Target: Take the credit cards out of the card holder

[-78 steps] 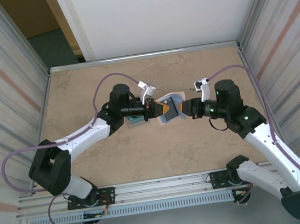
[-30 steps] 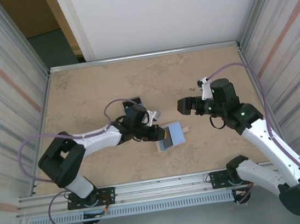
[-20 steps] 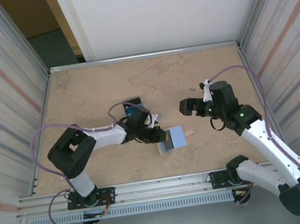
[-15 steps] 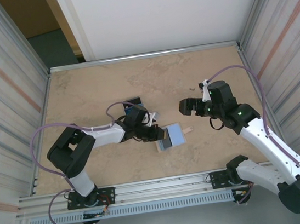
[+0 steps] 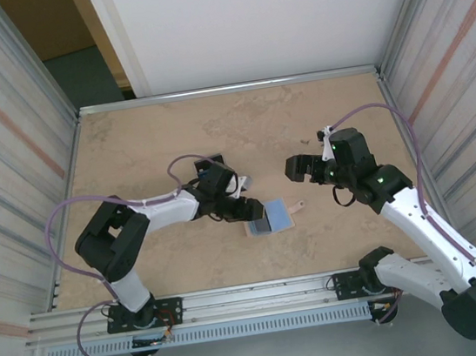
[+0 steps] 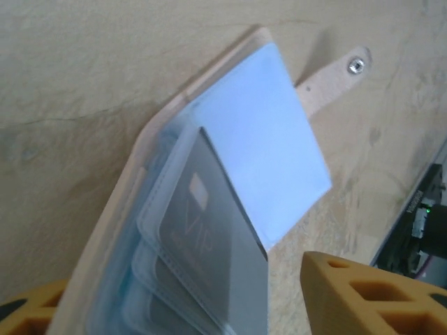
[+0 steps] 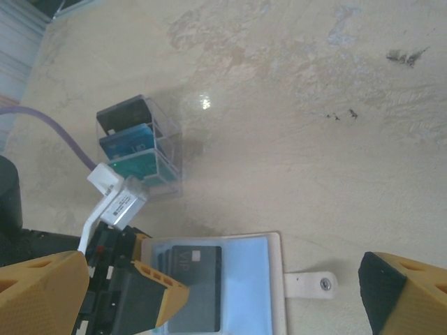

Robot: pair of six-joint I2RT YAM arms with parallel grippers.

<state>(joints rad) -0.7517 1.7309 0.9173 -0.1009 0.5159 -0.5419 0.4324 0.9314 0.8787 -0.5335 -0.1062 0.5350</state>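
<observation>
One dark card [image 6: 209, 237], marked VIP, sits in a clear sleeve [image 6: 150, 209] of the holder [image 5: 271, 217], so by my reading the job is not finished. The holder lies open on the table [image 5: 128, 140], a little nearer than the middle, pale blue faces up and its tab [image 6: 335, 75] thrown out flat to the right. Spread like that, it shows me the sleeve mouths, which is what I need for a pull. Three other cards [image 7: 133, 139], black, blue and teal, lie overlapped near it toward the back, in what looks like a clear case [image 7: 164, 160]. I can tell that they sit inside it, not under it.

The left gripper [image 5: 244, 210] is at the holder's left edge, with its fingers parted on either side of that edge. In the wrist view I see bare table between one finger and the card's edge, so I call it let go, not pinching. That arm is folded hard: elbow back near its base, forearm running low across the table, wrist dipped toward the holder.

The right gripper [image 5: 291, 169] hangs spread wide with nothing between its fingers. It is raised just beyond the holder and clear of it, its camera looking down on the open faces. That arm rises from its base at the near right corner and bends inward toward the centre. I'd judge it is parked there to come in for the dark card while the left steadies the holder.
</observation>
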